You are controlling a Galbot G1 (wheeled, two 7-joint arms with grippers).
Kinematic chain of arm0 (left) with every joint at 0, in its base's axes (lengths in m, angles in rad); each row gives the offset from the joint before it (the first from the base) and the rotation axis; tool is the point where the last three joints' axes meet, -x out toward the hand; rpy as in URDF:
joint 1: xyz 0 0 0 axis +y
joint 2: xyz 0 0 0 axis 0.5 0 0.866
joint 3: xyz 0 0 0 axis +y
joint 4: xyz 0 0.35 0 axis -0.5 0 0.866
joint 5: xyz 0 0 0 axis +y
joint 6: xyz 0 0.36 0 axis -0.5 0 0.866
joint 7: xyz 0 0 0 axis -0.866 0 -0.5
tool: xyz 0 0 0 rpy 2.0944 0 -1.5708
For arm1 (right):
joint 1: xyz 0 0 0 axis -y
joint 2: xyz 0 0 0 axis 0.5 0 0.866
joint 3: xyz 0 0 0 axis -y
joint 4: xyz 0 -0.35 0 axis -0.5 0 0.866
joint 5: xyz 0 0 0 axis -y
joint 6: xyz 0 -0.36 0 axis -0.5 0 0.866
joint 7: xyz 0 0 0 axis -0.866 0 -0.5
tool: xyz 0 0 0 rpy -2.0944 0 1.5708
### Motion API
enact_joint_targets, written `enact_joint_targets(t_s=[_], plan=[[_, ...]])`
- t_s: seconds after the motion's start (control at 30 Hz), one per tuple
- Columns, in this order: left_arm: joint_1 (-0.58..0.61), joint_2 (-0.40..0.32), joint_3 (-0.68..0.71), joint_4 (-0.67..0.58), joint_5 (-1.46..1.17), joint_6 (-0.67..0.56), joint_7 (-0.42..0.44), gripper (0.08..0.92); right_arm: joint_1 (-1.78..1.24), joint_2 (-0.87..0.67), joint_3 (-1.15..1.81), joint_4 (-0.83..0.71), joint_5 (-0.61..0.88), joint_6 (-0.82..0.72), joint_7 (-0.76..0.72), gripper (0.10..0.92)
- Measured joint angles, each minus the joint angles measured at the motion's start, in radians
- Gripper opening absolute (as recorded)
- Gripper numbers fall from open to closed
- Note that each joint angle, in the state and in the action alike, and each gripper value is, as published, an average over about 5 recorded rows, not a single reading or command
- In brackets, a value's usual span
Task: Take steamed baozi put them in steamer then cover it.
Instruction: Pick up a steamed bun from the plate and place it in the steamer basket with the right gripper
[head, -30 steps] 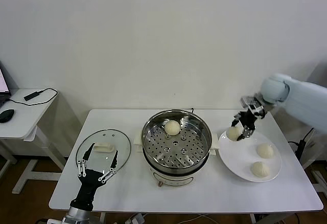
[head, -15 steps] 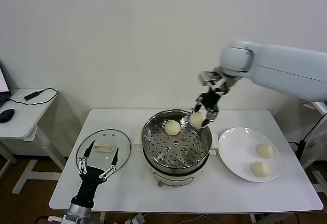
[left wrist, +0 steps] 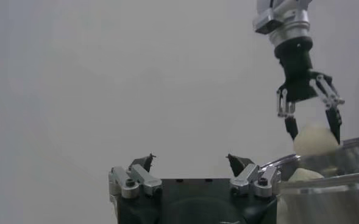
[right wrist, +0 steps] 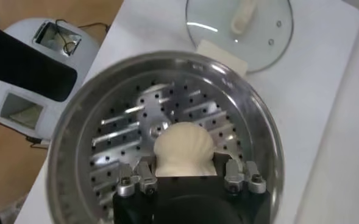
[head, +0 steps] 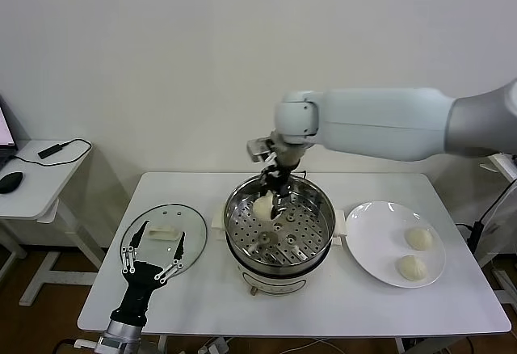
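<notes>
- Right pincer (head: 273, 199) hangs over the steamer (head: 279, 226), jaws closed on a baozi (head: 263, 205); the held bun sits just above the perforated tray, toward the back of the pot.
- From the right wrist the held bun hides the tray under it, so I can't tell whether another bun lies beneath; the rest of the tray (right wrist: 124, 143) shows bare holes, so there's plenty of room to set down.
- Two more baozi (head: 418, 238) wait on the white plate (head: 373, 245) near the counter's right edge.
- Cover (head: 164, 237) lies flat near the left edge, handle up, clear of the pot.
- Left pincer (head: 152, 259) sits by the counter's front-left edge, jaws wide, at the cover's near rim — likely staged for the lid step.
- The pot rim is the only obstacle on exit; a straight lift looks safest.
</notes>
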Motion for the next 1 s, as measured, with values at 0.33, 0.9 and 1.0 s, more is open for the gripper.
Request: enact_joint_targets(t_s=[0.33, 0.9, 1.0], plan=[[0.001, 0.0, -0.008, 0.002, -0.002, 0.0, -0.003, 0.823, -0.068, 0.062, -0.001, -0.034, 0.001, -0.026, 0.052, 0.636], [0.004, -0.002, -0.014, 0.006, -0.003, -0.001, -0.005, 0.823, -0.14, 0.077, 0.027, -0.042, -0.018, -0.039, 0.096, 0.815], [0.004, -0.004, -0.012, 0.005, -0.003, -0.001, -0.005, 0.823, -0.135, 0.062, 0.035, -0.026, -0.026, -0.039, 0.095, 0.822]])
